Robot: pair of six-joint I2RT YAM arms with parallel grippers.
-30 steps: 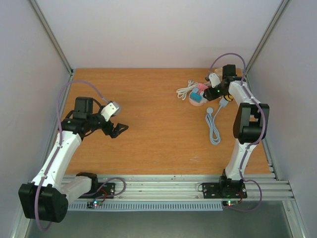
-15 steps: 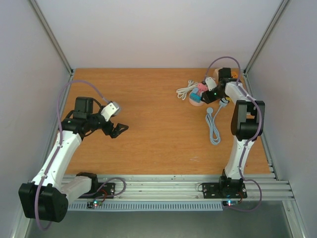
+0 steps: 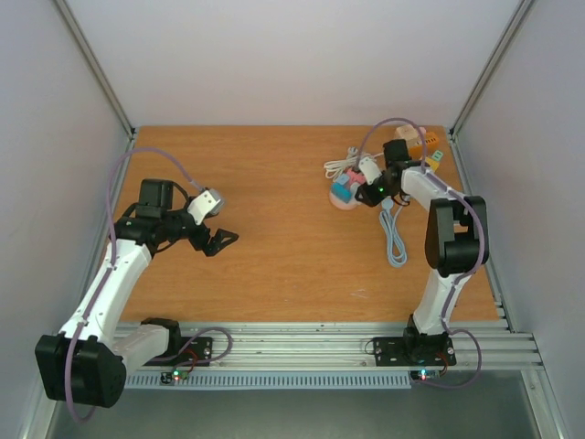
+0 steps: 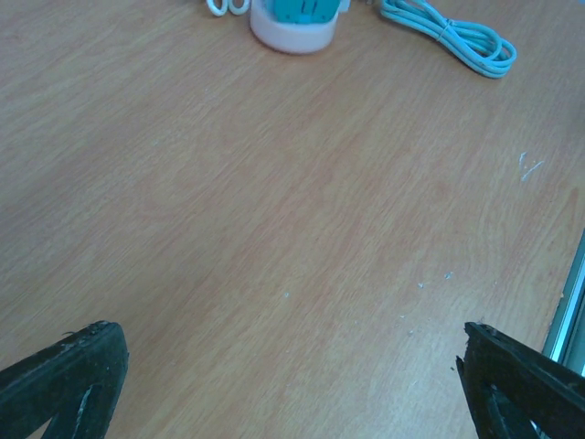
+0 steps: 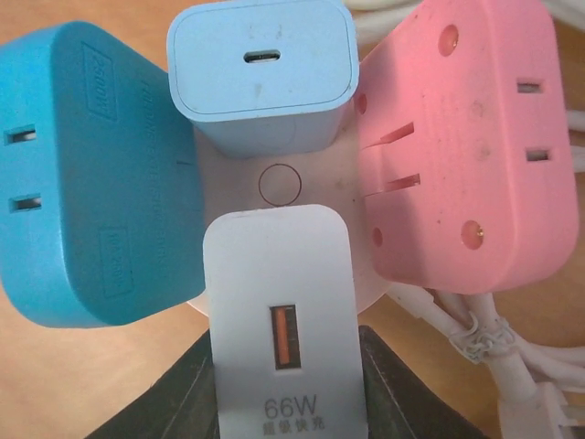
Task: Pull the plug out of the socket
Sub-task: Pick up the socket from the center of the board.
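Observation:
The socket [image 5: 292, 183] is a round pale-pink hub standing at the back right of the table [image 3: 274, 229], also seen as the socket [image 3: 345, 194] from above. A white plug [image 5: 283, 320] marked 66W sits in its near side. My right gripper [image 5: 285, 389] is shut on this plug, a black finger [image 5: 187, 393] pressed to each flank. Beside the plug are a big blue adapter [image 5: 87, 174], a light-blue charger [image 5: 260, 73] and a pink adapter [image 5: 462, 146]. My left gripper [image 3: 216, 240] hangs open over bare wood at the left, nothing between its fingers [image 4: 64, 375].
A teal cable [image 3: 393, 233] lies coiled in front of the socket, and white cords [image 3: 344, 165] trail behind it. Small orange and green items [image 3: 425, 146] sit in the back right corner. Side walls close the table in left and right.
My right gripper has closed onto the white plug and shifted left. The socket has slid left and slightly toward the front with it. The left arm is unchanged.

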